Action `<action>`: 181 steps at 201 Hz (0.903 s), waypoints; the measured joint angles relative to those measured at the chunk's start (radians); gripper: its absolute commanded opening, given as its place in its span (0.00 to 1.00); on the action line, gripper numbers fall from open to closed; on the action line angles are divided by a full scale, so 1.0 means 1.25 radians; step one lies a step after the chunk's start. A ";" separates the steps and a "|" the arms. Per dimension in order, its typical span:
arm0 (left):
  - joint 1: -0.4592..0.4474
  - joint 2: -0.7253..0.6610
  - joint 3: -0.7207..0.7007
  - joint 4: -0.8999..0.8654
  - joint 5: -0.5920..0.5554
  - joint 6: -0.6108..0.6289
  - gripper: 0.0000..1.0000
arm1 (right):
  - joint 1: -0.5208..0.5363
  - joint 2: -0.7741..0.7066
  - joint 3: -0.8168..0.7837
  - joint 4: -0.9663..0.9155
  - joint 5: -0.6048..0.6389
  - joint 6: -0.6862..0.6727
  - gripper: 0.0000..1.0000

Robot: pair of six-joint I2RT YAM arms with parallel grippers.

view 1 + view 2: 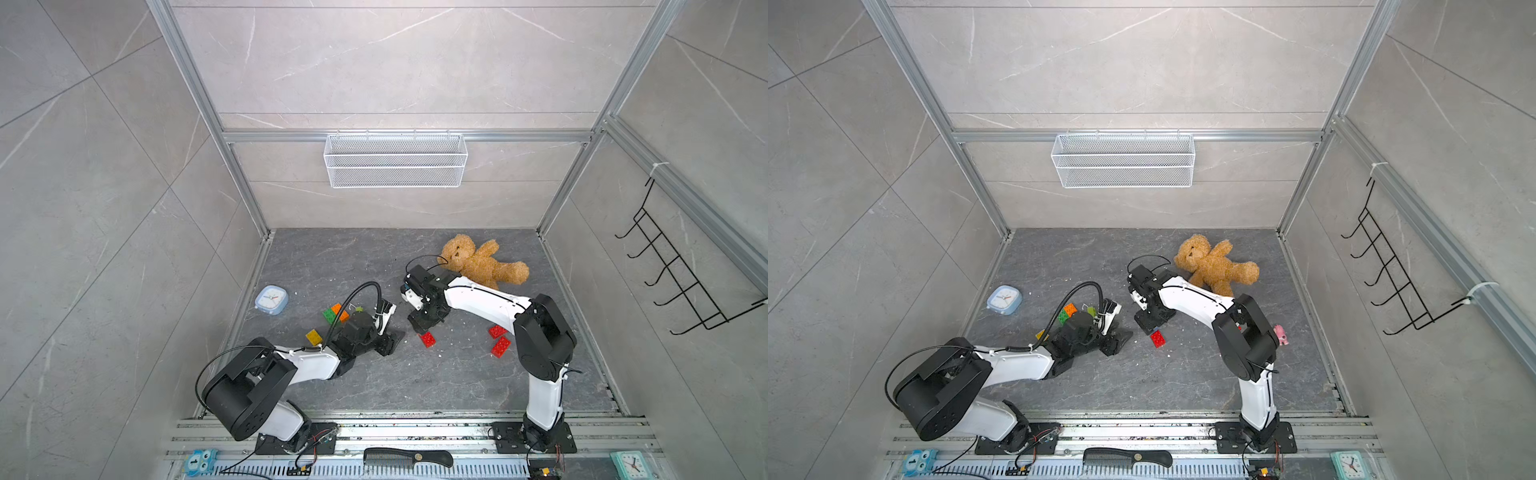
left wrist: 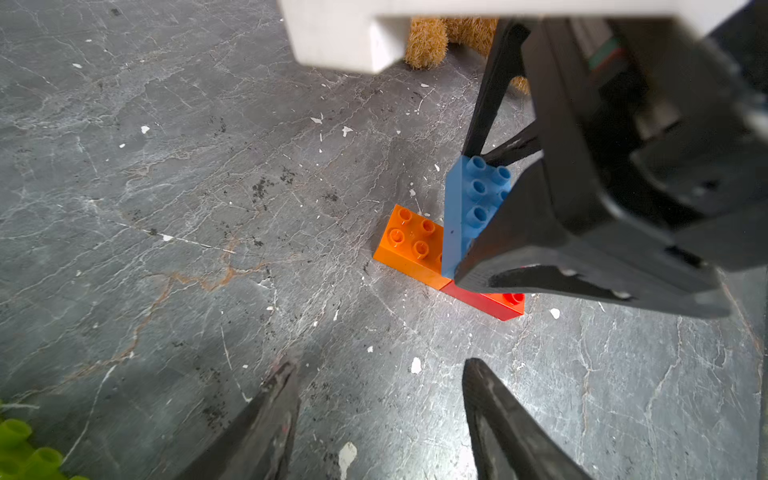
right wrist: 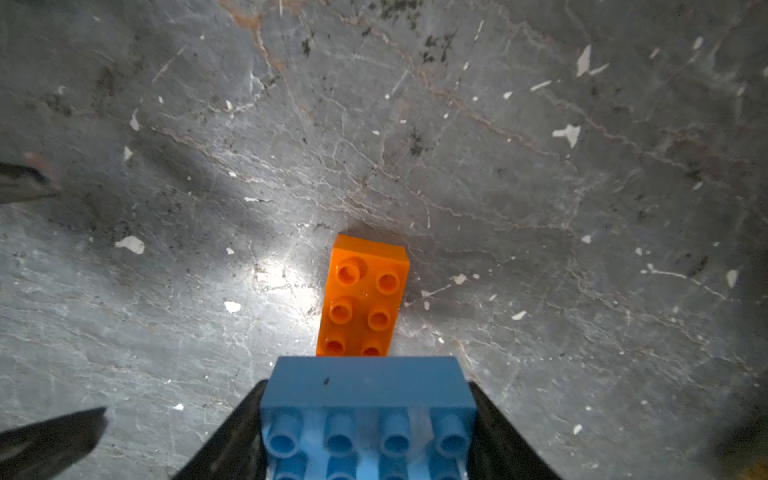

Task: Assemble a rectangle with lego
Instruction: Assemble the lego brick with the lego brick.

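My right gripper (image 3: 368,415) is shut on a blue brick (image 3: 368,386), gripping its two short ends. It holds the brick just above an orange brick (image 3: 363,295) that lies end to end with a red brick (image 2: 505,305) on the floor. In a top view the right gripper (image 1: 422,322) hides the orange brick and only the red brick (image 1: 428,339) shows. My left gripper (image 2: 380,374) stands open and empty a little to the left of these bricks, low over the floor. Green, orange and lime bricks (image 1: 336,313) and a yellow brick (image 1: 313,336) lie behind the left wrist.
Two more red bricks (image 1: 498,338) lie by the right arm's elbow, with a pink figurine (image 1: 1282,334) near them. A teddy bear (image 1: 482,262) lies at the back right and a blue clock (image 1: 271,298) at the left wall. A wire basket (image 1: 395,160) hangs on the back wall.
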State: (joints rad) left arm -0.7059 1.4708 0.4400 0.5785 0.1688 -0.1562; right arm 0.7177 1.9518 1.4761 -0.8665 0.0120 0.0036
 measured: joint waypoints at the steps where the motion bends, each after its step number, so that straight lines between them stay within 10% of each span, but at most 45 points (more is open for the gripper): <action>1: 0.000 0.000 0.000 0.000 0.000 0.000 0.65 | 0.000 0.001 0.000 -0.001 0.000 0.000 0.31; 181: 0.000 0.009 0.000 0.002 0.015 0.000 0.65 | -0.014 0.020 0.019 -0.022 0.000 -0.001 0.27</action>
State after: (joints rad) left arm -0.7059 1.4822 0.4400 0.5816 0.1875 -0.1562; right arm 0.7006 1.9774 1.4994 -0.8940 0.0116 0.0025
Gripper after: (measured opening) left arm 0.652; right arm 0.669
